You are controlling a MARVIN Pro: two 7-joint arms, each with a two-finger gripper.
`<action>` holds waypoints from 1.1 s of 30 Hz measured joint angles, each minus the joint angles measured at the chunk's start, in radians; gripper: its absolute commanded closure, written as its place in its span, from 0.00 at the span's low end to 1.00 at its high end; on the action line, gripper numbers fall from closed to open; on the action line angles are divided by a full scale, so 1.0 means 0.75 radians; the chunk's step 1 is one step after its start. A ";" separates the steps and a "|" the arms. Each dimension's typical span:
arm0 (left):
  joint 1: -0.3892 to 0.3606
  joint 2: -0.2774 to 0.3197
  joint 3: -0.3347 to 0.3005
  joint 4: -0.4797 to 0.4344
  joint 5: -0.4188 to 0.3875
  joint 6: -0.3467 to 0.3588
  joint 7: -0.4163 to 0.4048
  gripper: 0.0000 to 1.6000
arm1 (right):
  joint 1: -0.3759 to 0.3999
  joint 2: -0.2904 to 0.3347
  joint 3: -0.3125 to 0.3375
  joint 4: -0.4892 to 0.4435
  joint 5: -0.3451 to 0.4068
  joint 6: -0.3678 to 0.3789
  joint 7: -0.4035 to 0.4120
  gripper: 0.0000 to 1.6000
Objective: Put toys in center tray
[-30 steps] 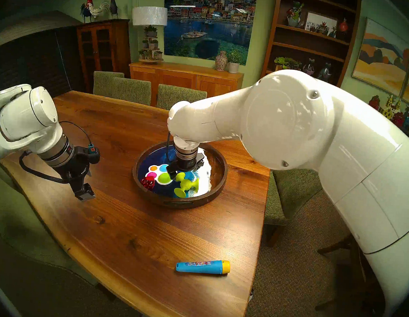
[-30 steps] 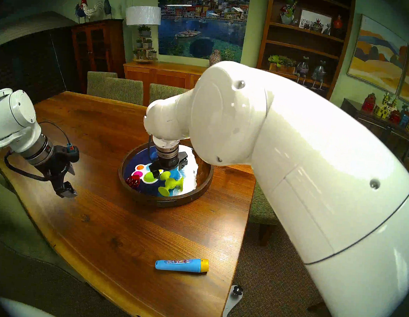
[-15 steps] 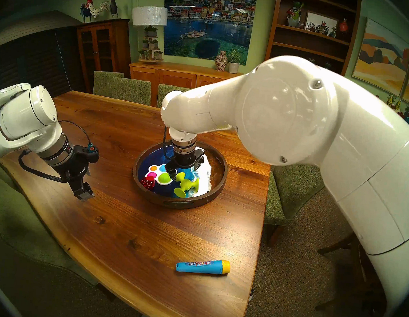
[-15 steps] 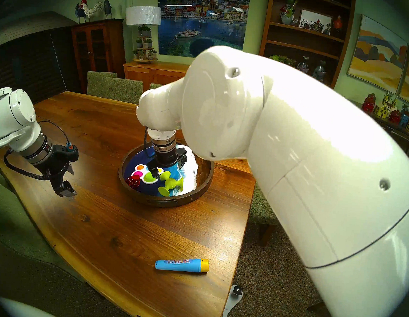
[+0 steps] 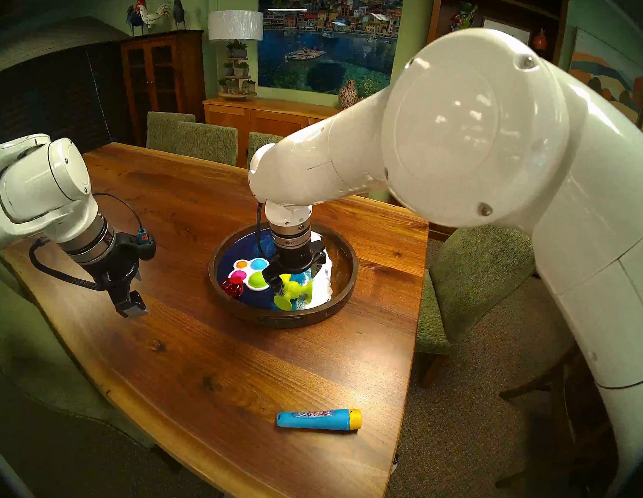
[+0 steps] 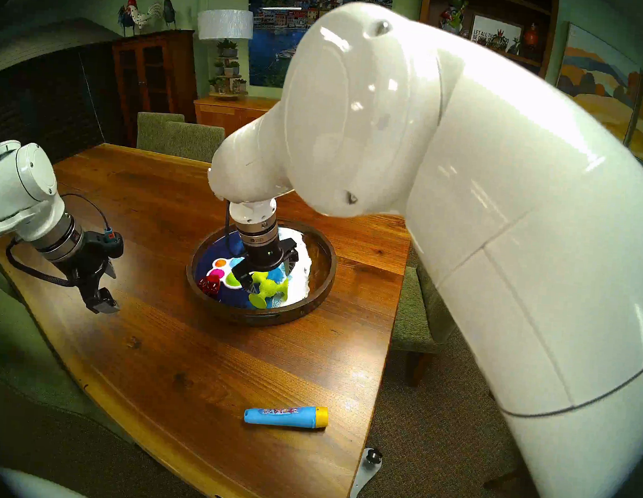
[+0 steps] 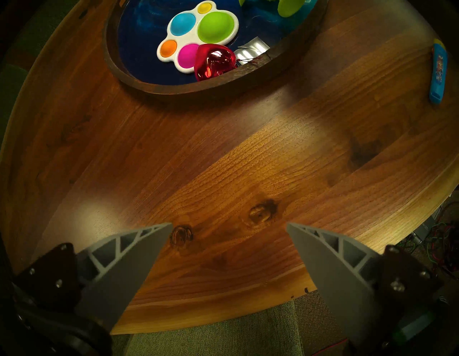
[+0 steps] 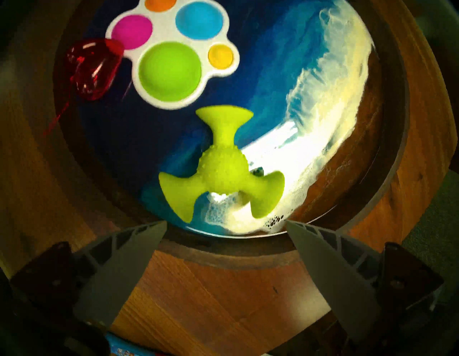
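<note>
Lime-green suction-cup toy point(image 8: 219, 165) lies in round wood-rimmed tray point(image 5: 342, 282), on blue-and-white resin bottom, just beside white paw pad point(image 8: 173, 53). Red faceted piece point(image 8: 90, 68) touches pad's edge, near tray wall. Blue tube with yellow cap point(image 5: 318, 418) lies on wooden table point(image 5: 191, 347), well apart from tray, near table's front edge. Right gripper point(image 8: 226, 225) above tray, jaws spread wide, holding nothing. Left gripper point(image 7: 229, 225) over bare table beside tray, jaws wide, empty.
</note>
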State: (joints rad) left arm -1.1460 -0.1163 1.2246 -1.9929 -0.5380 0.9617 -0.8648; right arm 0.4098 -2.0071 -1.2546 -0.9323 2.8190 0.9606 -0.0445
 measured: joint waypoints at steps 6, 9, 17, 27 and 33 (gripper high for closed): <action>0.000 -0.002 0.008 0.000 -0.006 0.000 0.000 0.00 | 0.057 0.005 -0.012 -0.139 0.000 0.000 -0.007 0.00; 0.000 -0.004 0.012 0.001 -0.008 0.000 0.000 0.00 | 0.090 0.010 -0.018 -0.220 0.000 0.000 -0.010 0.00; -0.003 -0.010 0.021 0.002 -0.016 0.000 0.000 0.00 | 0.171 0.022 -0.019 -0.420 0.010 -0.001 -0.012 0.00; -0.014 -0.020 0.031 0.003 -0.024 0.000 -0.002 0.00 | 0.275 0.050 0.038 -0.615 0.056 -0.004 -0.010 0.00; -0.026 -0.031 0.041 0.004 -0.030 0.000 -0.003 0.00 | 0.353 0.067 0.114 -0.740 0.083 -0.053 -0.005 0.00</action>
State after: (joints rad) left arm -1.1655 -0.1392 1.2550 -1.9902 -0.5608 0.9617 -0.8669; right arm 0.6746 -1.9570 -1.1690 -1.4870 2.8809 0.9205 -0.0479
